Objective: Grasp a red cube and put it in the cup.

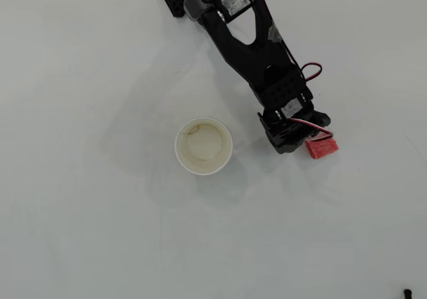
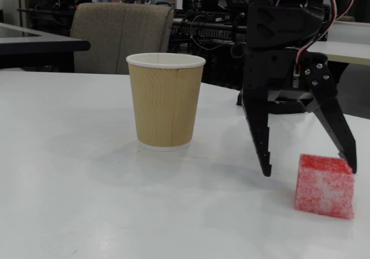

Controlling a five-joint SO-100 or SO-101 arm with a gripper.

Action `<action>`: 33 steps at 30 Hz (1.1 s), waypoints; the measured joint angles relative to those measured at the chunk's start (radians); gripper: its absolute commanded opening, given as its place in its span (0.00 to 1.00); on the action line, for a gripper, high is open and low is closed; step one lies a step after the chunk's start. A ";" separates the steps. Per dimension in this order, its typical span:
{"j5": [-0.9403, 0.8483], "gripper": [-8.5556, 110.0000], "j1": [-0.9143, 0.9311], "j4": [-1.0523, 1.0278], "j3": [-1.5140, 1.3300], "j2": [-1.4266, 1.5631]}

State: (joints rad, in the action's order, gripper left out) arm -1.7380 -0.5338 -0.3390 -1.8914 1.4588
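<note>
Red cube (image 2: 324,185) beside spread gripper (image 2: 309,171).

overhead view: gripper (image 1: 308,141) body hides the fingertips and red cube's (image 1: 322,148) 10 o'clock corner. Fixed view: arm cut off at 12 o'clock edge; cup (image 2: 166,99) interior unseen.

Smooth white surface (image 2: 87,213). In the fixed view, a ribbed tan paper cup with white rolled rim (image 2: 165,100) stands upright left of centre; a small speckled red foam cube (image 2: 324,185) rests near right, well apart from it.
</note>
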 measured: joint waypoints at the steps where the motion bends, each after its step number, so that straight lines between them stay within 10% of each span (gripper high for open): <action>1: 0.000 0.36 0.000 0.006 0.000 0.000; 26: 0.000 0.37 0.041 0.100 0.109 -0.132; 33: 0.000 0.22 0.041 0.114 0.114 -0.153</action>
State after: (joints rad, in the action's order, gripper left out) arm -1.7380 -0.4924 -0.2255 -1.7779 1.3054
